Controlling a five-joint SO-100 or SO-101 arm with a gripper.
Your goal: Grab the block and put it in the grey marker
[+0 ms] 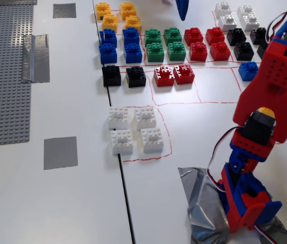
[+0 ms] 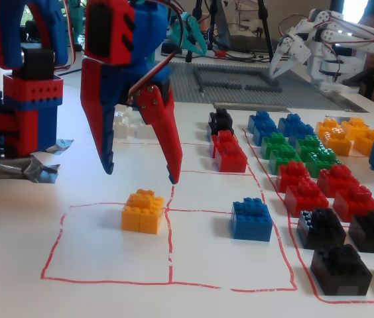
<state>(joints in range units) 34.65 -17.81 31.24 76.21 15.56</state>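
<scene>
Robotics lab; spare white arm (image 2: 326, 46)

Bright, even daylight; soft shadows.

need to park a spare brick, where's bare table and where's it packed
Free: the white strip between the grey baseplate and the white bricks, around the grey marker. Also the red-outlined cell right of those bricks. Crowded: the coloured brick rows along the top.

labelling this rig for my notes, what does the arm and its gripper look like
A red and blue plastic arm with black servo motors and red, white and black cables near its base. The gripper has two long tapered fingers, red with a blue body above. Silver tape holds the base down.
</scene>
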